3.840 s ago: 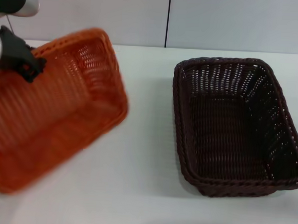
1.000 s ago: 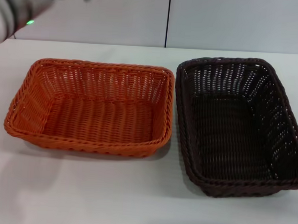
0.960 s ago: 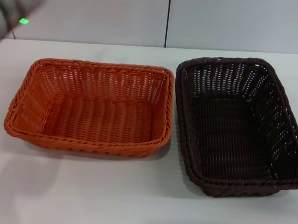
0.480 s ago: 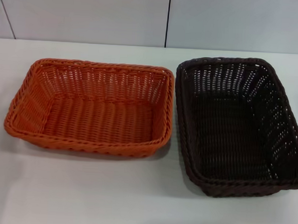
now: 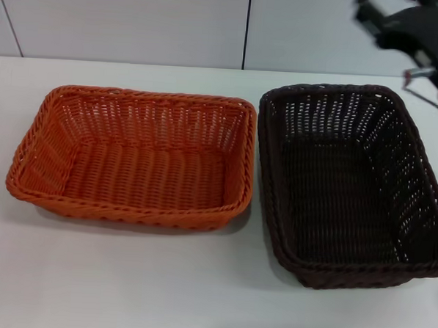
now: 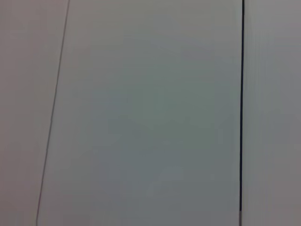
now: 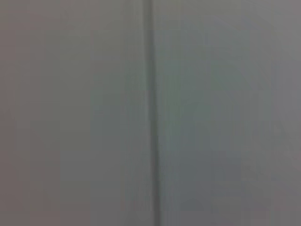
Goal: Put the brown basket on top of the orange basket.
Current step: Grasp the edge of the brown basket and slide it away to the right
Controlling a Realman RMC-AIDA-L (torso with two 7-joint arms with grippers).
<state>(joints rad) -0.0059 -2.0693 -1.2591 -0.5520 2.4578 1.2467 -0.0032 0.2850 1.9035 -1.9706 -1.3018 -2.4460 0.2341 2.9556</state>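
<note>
The orange basket [image 5: 135,156] sits upright on the white table at the left in the head view. The brown basket [image 5: 350,182] sits upright at the right, its rim almost touching the orange basket's right rim. My right gripper [image 5: 373,18] comes in at the top right of the head view, above and behind the brown basket's far right corner, touching nothing. My left gripper is out of the head view. Both wrist views show only the plain wall panels.
The white table [image 5: 197,295] runs across the head view, with a bare strip in front of both baskets. A grey panelled wall [image 5: 138,20] stands behind the table. A thin cable [image 5: 428,94] hangs by the right arm.
The orange basket has been set down flat on the table. The left arm has withdrawn out of the head view. The right arm has entered at the top right.
</note>
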